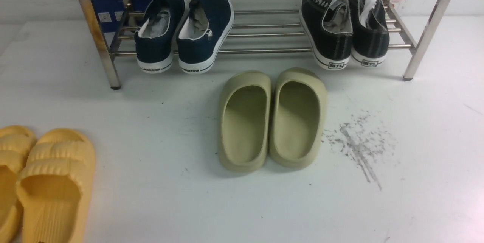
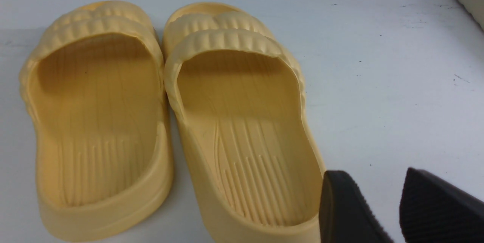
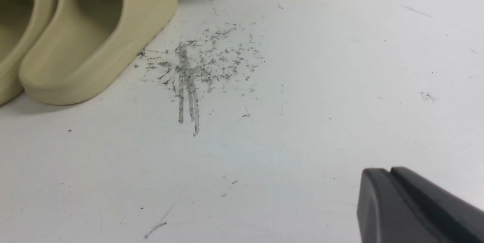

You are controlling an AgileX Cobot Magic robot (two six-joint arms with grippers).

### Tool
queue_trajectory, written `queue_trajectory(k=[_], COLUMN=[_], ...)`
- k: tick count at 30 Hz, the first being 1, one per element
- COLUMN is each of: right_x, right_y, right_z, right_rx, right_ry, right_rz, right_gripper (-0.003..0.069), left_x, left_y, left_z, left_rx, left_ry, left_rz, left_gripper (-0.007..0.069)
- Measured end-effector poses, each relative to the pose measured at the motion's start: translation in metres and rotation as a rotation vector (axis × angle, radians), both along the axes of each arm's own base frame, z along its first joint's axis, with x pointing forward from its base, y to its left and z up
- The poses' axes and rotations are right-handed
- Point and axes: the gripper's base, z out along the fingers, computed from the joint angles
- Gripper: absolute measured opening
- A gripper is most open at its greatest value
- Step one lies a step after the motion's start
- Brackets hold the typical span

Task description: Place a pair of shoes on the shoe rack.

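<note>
The shoe rack [image 1: 264, 16] is seen at the far side of the table [image 1: 151, 197], with navy sneakers [image 1: 185, 33] and black sneakers [image 1: 346, 27] on it. Green slippers [image 1: 272, 120] are placed just before it, yellow slippers [image 1: 45, 182] nearer left. The left gripper [image 2: 393, 209] is held slightly spread beside the yellow slippers; the right gripper [image 3: 389, 182] is pressed together

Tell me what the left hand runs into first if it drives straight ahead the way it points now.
Judging by the left wrist view, the left hand sits just beside the heel of the nearer yellow slipper and points over bare white table. It would probably pass alongside that slipper rather than hit it, though depth is unclear.
</note>
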Motion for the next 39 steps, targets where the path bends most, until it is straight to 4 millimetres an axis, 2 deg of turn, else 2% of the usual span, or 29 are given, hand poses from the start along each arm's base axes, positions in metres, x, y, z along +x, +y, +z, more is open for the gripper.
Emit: queue_trajectory(k=[39], right_x=[0.0000], right_y=[0.0001], right_z=[0.0000], right_rx=[0.004], right_ry=[0.000], right_rz=[0.000], right_gripper=[0.0092], left_x=[0.0000], left_y=[0.0000], left_z=[0.0000], left_rx=[0.000], left_ry=[0.000], left_rz=[0.000], left_gripper=[0.0239])
